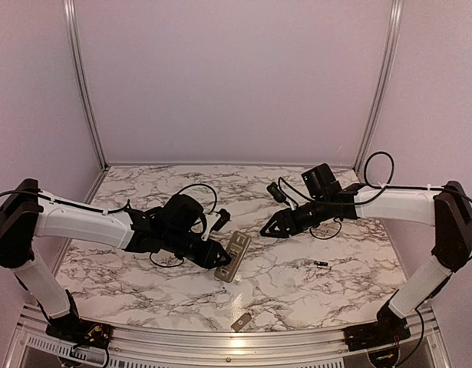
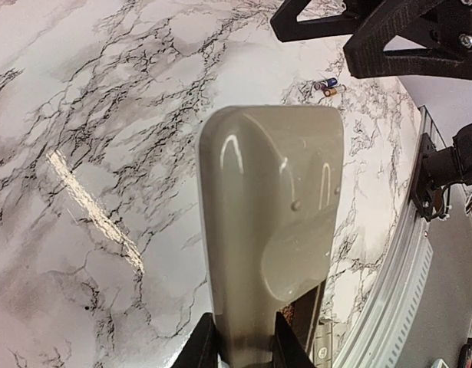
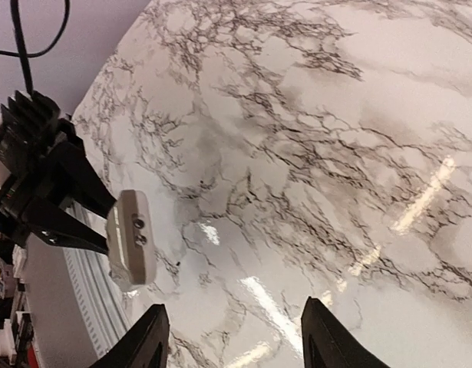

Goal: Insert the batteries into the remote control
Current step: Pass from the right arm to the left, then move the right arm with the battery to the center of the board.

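My left gripper [image 1: 217, 255] is shut on the remote control [image 1: 236, 257], clamping it through its thickness. In the left wrist view the remote's grey-beige back [image 2: 270, 222] is in view, with a dark recess low on its right by one finger [image 2: 207, 349]. The right wrist view shows the remote's end [image 3: 130, 239] edge-on, seemingly off the table. Two small batteries [image 1: 321, 264] lie together on the marble right of centre; they also show in the left wrist view [image 2: 328, 87]. My right gripper [image 1: 268, 228] is open and empty above the table, right of the remote.
A small flat grey cover piece [image 1: 241, 322] lies near the front edge of the marble table [image 1: 143, 276]. Metal rail [image 1: 220, 337] runs along the front. Black cables [image 1: 197, 192] trail from both wrists. The pale walls enclose the back and sides.
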`<state>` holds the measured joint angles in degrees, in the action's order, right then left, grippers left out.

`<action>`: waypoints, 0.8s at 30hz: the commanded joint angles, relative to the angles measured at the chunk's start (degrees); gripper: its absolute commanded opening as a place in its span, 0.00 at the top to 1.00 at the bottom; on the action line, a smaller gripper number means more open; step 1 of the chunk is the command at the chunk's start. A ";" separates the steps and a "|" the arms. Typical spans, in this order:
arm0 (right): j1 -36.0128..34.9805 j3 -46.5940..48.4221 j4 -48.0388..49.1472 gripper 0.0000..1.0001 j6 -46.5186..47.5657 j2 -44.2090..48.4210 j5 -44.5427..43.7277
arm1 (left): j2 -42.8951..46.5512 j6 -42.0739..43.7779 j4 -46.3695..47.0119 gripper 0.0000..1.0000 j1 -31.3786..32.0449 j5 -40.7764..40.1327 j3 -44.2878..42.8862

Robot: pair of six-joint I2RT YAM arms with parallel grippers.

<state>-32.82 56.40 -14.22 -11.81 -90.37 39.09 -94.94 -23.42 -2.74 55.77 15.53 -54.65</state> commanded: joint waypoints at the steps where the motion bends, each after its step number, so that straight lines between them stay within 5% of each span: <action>1: 0.21 2.22 -20.17 0.42 9.68 1.34 -19.74 | 1.53 -0.32 2.13 1.00 -0.87 1.92 0.93; 3: -0.42 2.05 -22.99 0.29 9.53 1.50 -24.58 | 1.80 -0.23 2.99 1.00 -0.92 2.35 0.95; 5: -1.08 2.71 -27.13 0.26 8.97 1.07 -29.87 | 2.06 -0.24 3.81 1.00 -0.96 2.55 0.95; 24: -5.78 15.12 -45.58 0.31 5.09 -7.41 -46.43 | 6.71 0.48 7.03 1.00 -1.10 4.39 4.28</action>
<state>-37.87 67.66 -54.50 -6.02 -93.93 -3.53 -90.56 -23.38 1.63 55.07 18.63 -51.09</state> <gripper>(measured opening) 0.700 0.215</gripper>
